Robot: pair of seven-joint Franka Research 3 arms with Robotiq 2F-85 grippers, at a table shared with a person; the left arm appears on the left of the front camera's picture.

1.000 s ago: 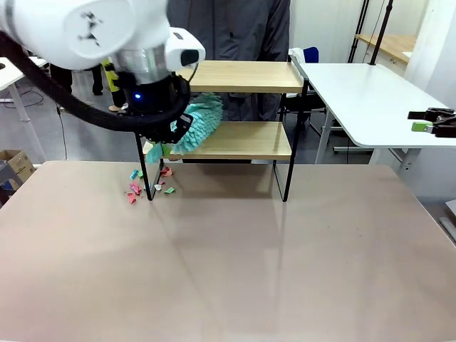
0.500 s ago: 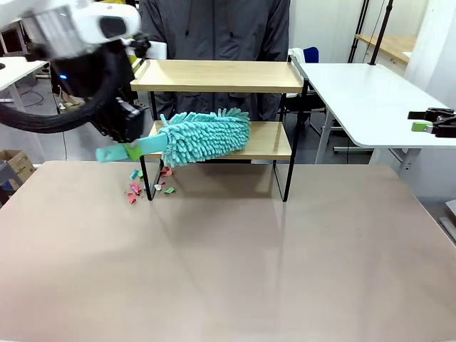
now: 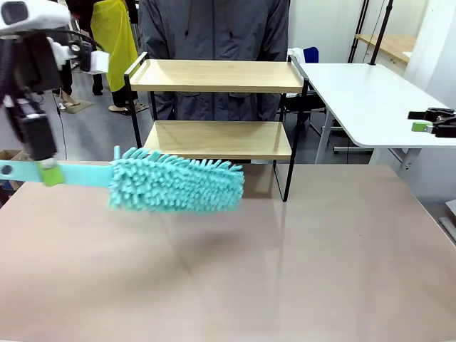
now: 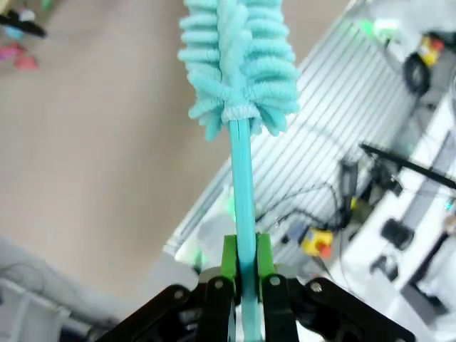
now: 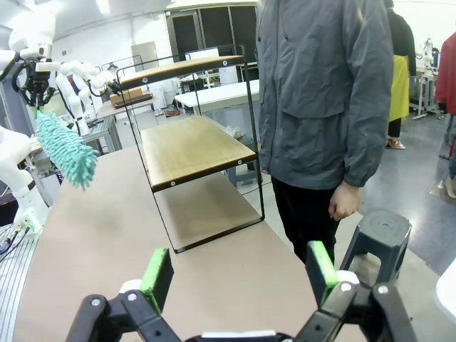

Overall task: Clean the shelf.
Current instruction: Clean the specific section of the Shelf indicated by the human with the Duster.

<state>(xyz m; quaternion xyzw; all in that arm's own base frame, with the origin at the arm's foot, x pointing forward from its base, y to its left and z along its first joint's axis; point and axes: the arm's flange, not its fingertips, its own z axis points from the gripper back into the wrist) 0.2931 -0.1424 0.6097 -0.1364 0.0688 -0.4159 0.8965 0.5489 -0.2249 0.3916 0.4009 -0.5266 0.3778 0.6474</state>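
Observation:
The shelf [image 3: 217, 139] stands at the table's far side, both light wooden boards bare; it also shows in the right wrist view [image 5: 189, 146]. My left gripper [image 3: 47, 172] is at the far left, shut on the thin teal handle of a fluffy teal duster [image 3: 178, 187]. The duster hangs level, well above the table in front of the shelf's left leg. In the left wrist view the green pads [image 4: 229, 258] clamp the handle, the duster head [image 4: 239, 64] beyond them. My right gripper [image 5: 239, 274] is open with nothing between its fingers, facing the shelf's end.
Small pink and teal scraps [image 4: 16, 54] lie on the brown table [image 3: 285, 271]. A person in a grey jacket [image 3: 214, 28] stands behind the shelf. A white side table [image 3: 370, 92] is at the right. A dark stool [image 5: 376, 235] stands beside the person.
My left arm has swung left and toward me, drawing the duster off the lower board and out in front of the shelf. The scraps on the table are now behind the duster head.

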